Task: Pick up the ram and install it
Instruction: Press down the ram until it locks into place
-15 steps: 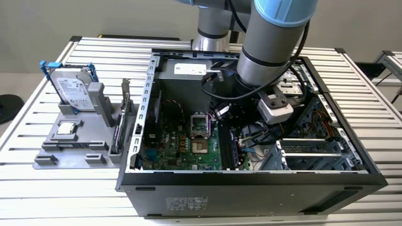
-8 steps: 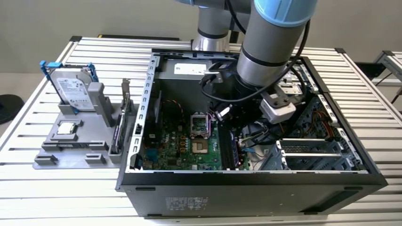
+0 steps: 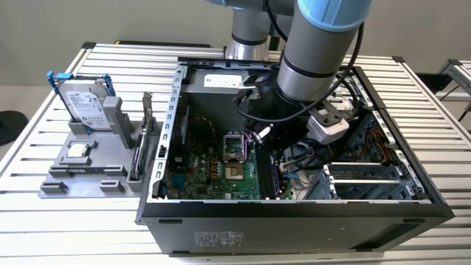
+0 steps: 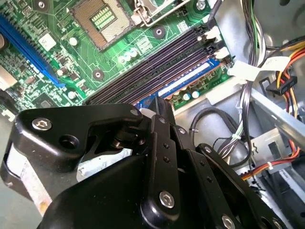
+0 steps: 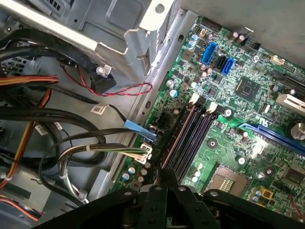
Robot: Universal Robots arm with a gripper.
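The gripper fingers are closing on the ram, which is sitting edge-down in the outermost memory slot beside the CPU socket, and if it is tilting there, pressing could be bending it.

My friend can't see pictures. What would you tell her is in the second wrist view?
A black robot gripper hangs low over a green motherboard inside a computer case, right above a row of long dark memory slots. A blue ram stick sits along the outermost slot. Beside the board, bundles of cables run past grey metal.
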